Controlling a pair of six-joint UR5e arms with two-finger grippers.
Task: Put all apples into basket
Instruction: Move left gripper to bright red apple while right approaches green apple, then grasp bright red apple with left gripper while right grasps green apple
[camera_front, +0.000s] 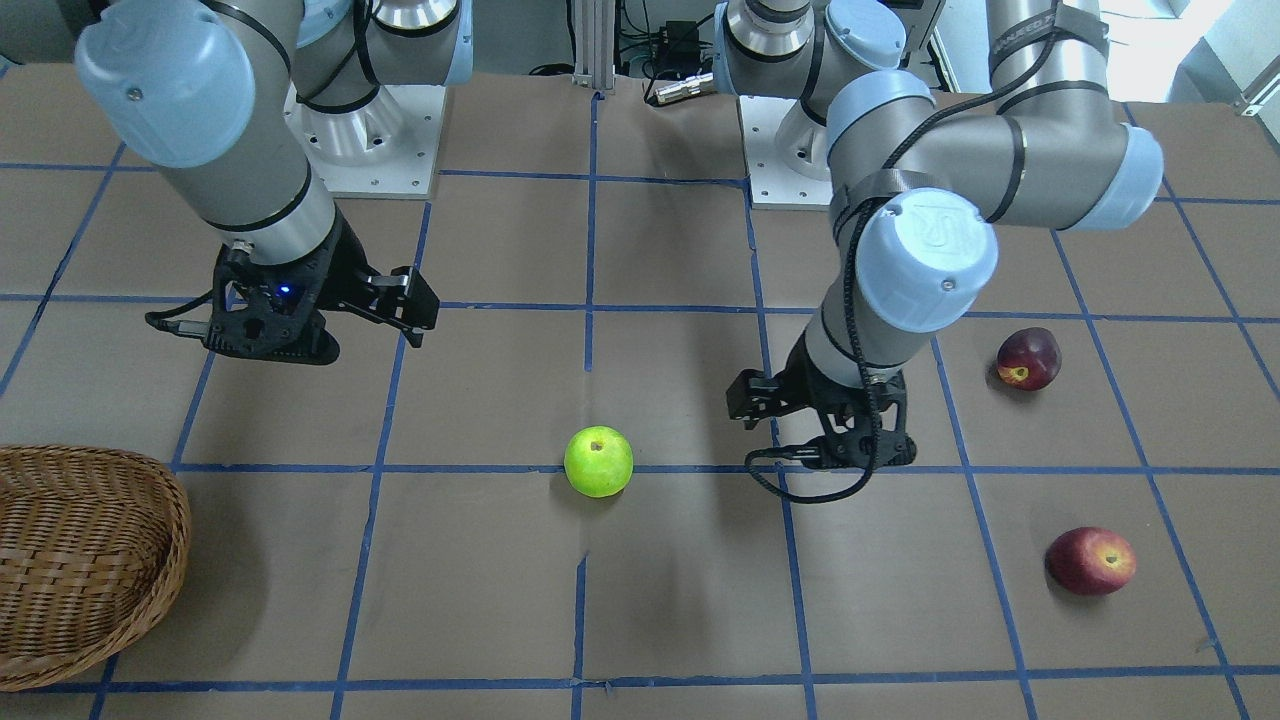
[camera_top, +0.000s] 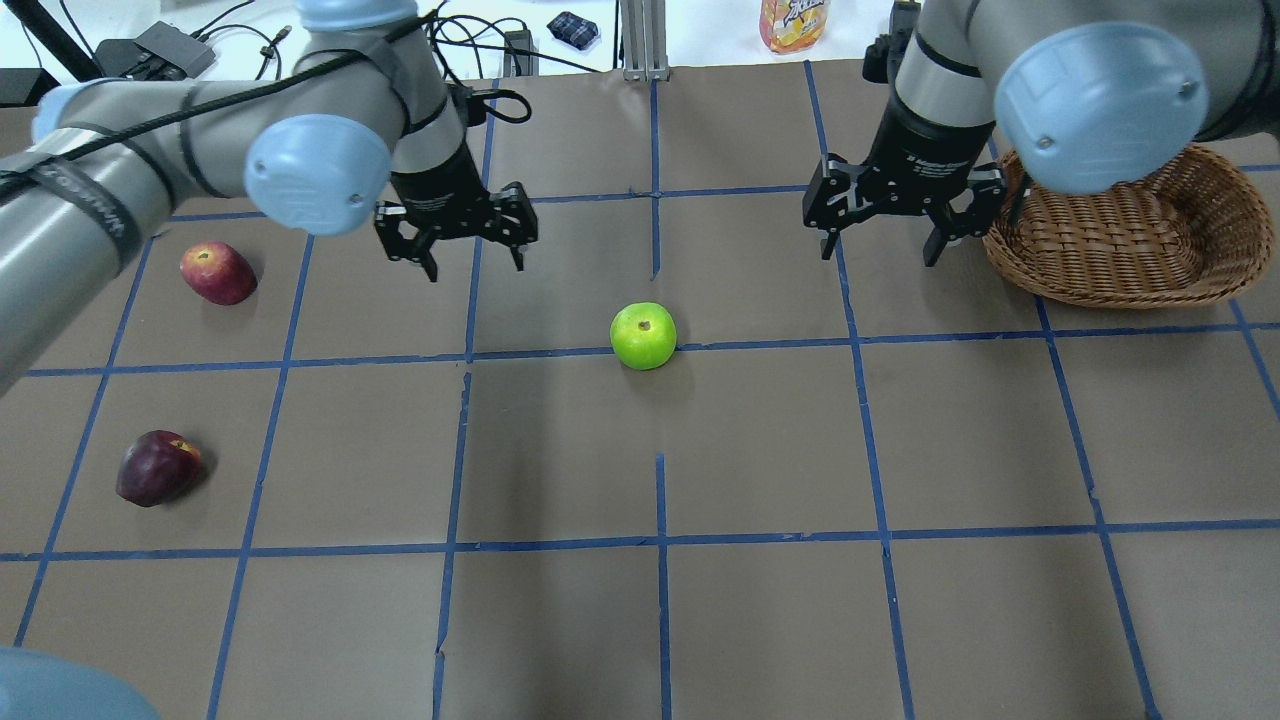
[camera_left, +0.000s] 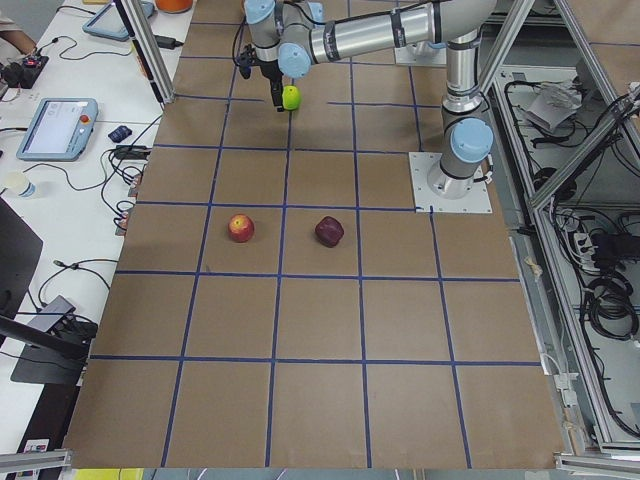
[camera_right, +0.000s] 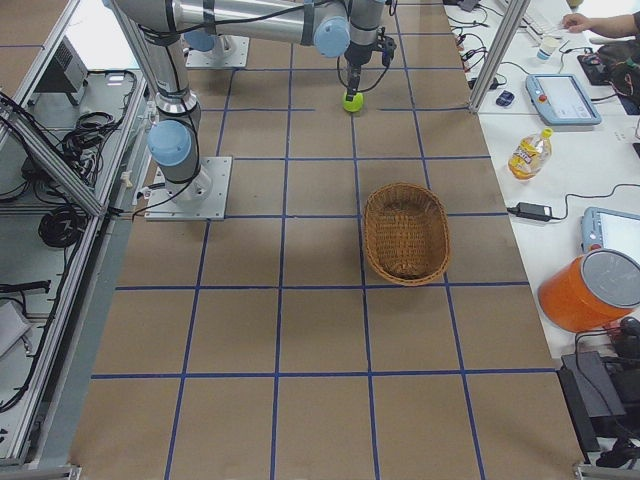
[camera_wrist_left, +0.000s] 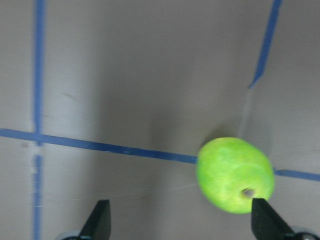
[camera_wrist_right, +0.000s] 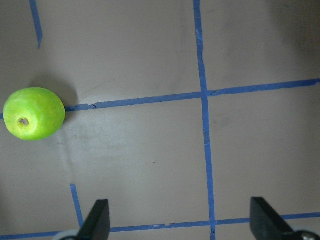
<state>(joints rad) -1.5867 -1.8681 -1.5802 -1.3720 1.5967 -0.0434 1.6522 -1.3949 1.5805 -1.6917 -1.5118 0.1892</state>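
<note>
Lime-green apple (camera_top: 643, 336) between left hand (camera_top: 476, 266) and right hand (camera_top: 880, 254), both wide-spread, empty; basket (camera_top: 1100, 290) beside the right.

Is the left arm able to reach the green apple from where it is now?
Probably yes. The left gripper hangs open near the green apple, a little to one side of it, and nothing stands between them.

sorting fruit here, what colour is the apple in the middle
Bright lime green apple, clearest in the overhead view.
</note>
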